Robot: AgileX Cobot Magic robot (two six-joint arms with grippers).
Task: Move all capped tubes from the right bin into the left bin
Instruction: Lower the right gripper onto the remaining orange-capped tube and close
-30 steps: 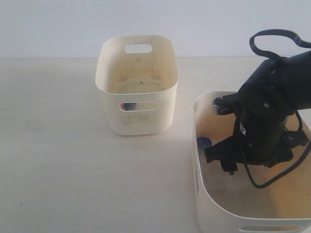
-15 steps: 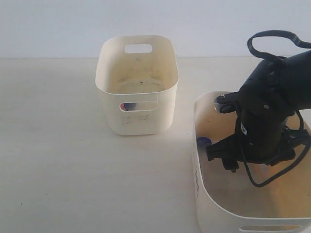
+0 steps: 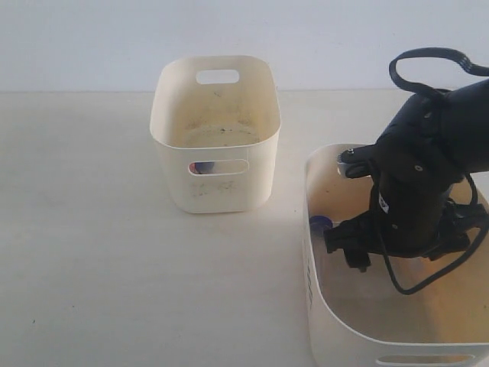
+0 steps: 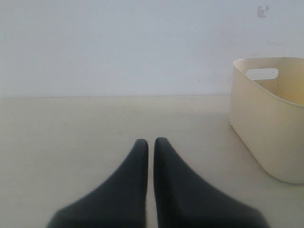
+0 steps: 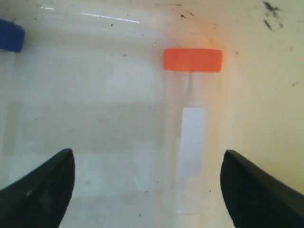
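Orange-capped tube [image 5: 192, 137] lies flat on the right bin's [image 3: 315, 306] floor, between the right gripper's [image 5: 147, 159] wide-spread fingers, off-centre, its long axis crossing their closing line; left gripper [image 4: 147, 145], fingers together, sits well apart.

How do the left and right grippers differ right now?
The left gripper is shut with nothing between its fingers; the right gripper is open wide. The left one sits over the table beside the left bin; the right one is down inside the right bin, straddling an orange-capped tube lying on its floor. No tube shows near the left one. Both have black fingers.
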